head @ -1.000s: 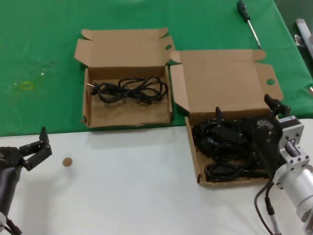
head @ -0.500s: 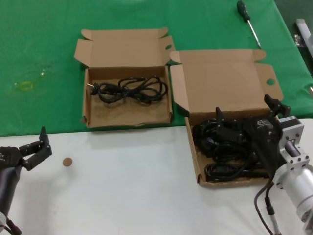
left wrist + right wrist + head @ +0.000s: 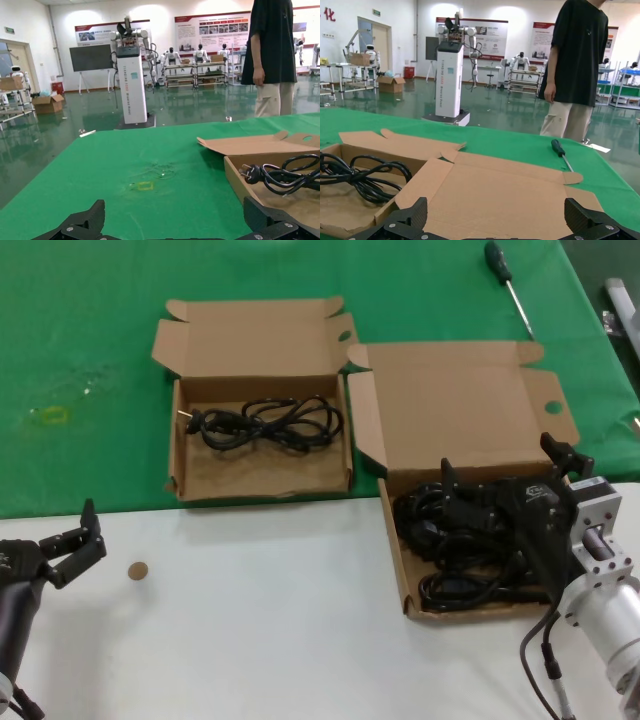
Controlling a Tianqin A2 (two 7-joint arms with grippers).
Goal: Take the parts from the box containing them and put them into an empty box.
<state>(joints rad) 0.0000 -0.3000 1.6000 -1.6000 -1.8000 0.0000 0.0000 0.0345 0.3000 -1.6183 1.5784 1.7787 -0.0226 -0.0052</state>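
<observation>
The right pincer (image 3: 505, 472) hangs low over the wide, low-walled box (image 3: 400, 550) with its fingers spread apart, right above the heap of black cords (image 3: 455, 545) there; one cord bundle (image 3: 265, 423) already lies in the smaller box (image 3: 178, 440) on the green cloth. To do this well I'd say it should sink onto a single bundle's thick middle and close firmly, not snag several. The left pincer (image 3: 82, 540) waits open over the white bench (image 3: 260, 640).
</observation>
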